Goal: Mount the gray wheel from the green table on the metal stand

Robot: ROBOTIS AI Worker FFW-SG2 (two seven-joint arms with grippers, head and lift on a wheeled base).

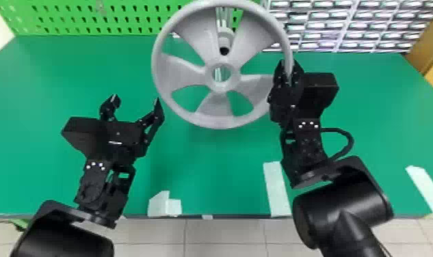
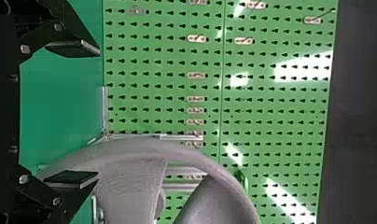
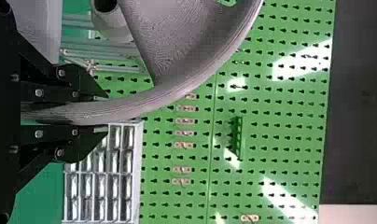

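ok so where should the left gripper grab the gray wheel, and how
Likely the left side of the gray wheel's rim, with the left gripper coming from the near left, jaws straddling it. The rim is slim there and lies opposite the right gripper.

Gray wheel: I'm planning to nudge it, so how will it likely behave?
The gray wheel looks stiff, with an evenly round rim and broad spokes. The gaps between spokes suggest it is fairly light for its size. A push may twist it, as the right gripper pinches its rim at one side.
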